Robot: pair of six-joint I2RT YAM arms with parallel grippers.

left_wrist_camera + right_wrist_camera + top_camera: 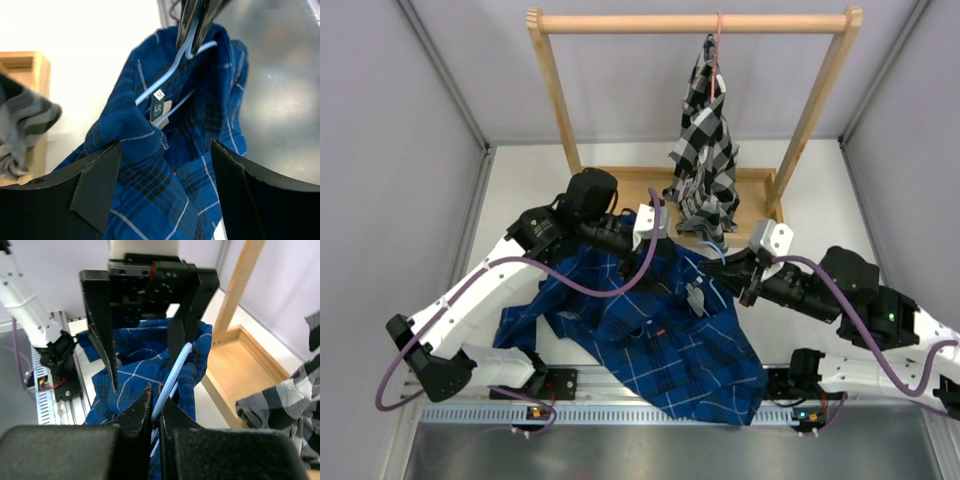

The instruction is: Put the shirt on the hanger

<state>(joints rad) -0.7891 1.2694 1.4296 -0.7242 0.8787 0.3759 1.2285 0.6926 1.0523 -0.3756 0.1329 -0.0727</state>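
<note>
- One soft, light shirt (660,340), limp woven cloth by the look: no stiffness at all, bound to sag and slip along thin wire. Best taken at the collar or a shoulder seam, where the doubled layers give something to pinch.
- Heaped on the bench (525,190) in front of the wooden rack (700,22), with the collar end raised toward the rack and the tails trailing away from it toward the arm bases.
- Entered at the neck opening, as far as can be told, by the hanger (172,377): thin, light blue, springy and probably slick, with the hook end rising out of the collar on the side facing the rack.
- Clenched on that wire just above the collar: the right pincer (156,400), tips pressed together around it, in front of the rack's middle.
- Released and spread wide: the left pincer (165,145), facing the right one from just to its left. Collar fold bulging up between its fingers and touching one of them, with nothing pinched.
- Likely need: close on that fold and draw the shoulder over the wire end while keeping the hanger steady.
- Beyond, hung from the rack's rail: a checked shirt (705,160).
</note>
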